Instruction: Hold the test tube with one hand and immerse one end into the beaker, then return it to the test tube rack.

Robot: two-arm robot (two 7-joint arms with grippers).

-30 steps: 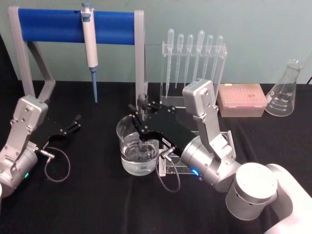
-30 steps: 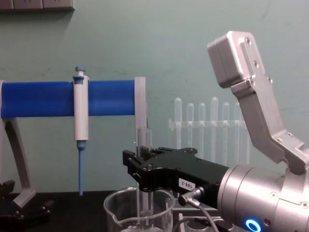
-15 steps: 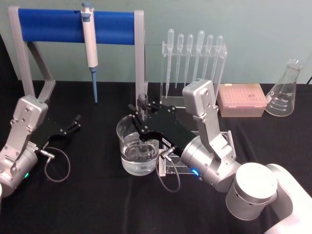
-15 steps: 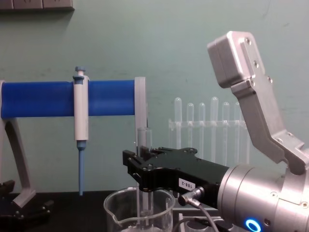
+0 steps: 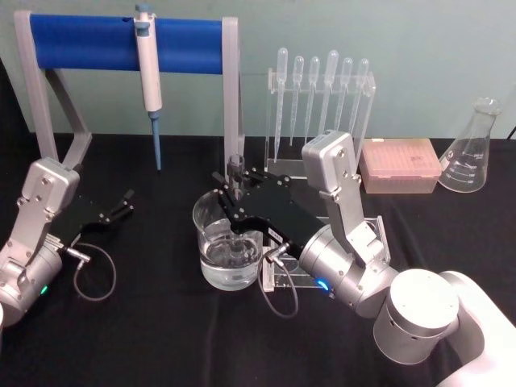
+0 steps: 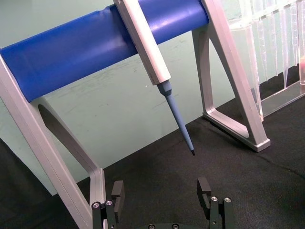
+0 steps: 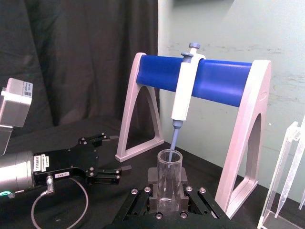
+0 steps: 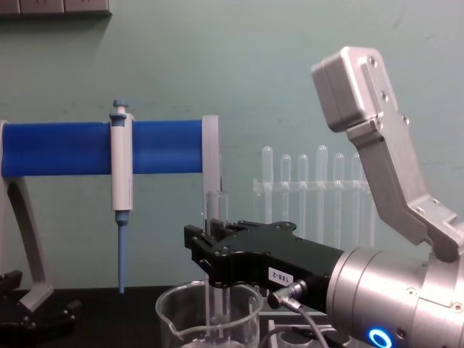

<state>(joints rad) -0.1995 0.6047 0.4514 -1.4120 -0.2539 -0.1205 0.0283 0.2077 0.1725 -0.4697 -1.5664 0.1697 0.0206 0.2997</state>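
Head view: our black right gripper [image 5: 235,196] clamps the clear glass test tube [image 5: 235,164] dipped in the liquid-filled glass beaker [image 5: 202,222]; left gripper [image 5: 123,202] spread.

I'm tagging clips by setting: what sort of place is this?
Probably a laboratory bench: a white and blue pipettor hangs on a blue stand, frosted plastic pipettes fill a clear rack, and the right claw holds a clear glass test tube in a wide glass beaker.
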